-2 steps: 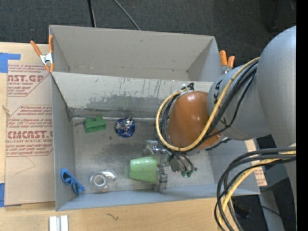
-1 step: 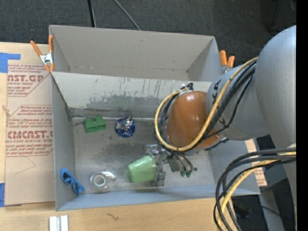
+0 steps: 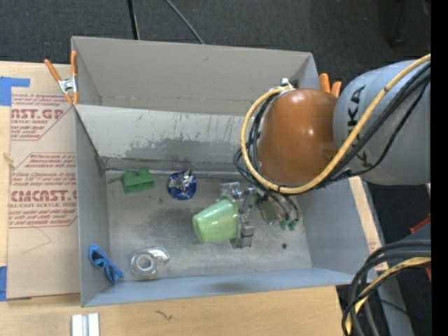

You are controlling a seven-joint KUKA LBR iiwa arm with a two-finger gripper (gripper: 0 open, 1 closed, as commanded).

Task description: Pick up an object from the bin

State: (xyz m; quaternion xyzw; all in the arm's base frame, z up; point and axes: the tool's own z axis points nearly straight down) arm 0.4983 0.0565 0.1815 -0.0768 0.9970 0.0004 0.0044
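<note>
Arm [image 3: 392, 131] low in bin [image 3: 196, 68]; wrist [image 3: 269, 205] just beside pale green cup [image 3: 213, 222]

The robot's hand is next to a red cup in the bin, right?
Not quite. The cup is light green, not red. The camera view shows the robot's hand right next to it in the bin.

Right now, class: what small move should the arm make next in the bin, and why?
Probably a short, straight lift. The pincer is low against the right end of the pale green cup, which lies on its side mid-bin. Whether it grips the cup is unclear, so a small rise would test that. The blue round thing lies apart, so nothing blocks the way.
</note>
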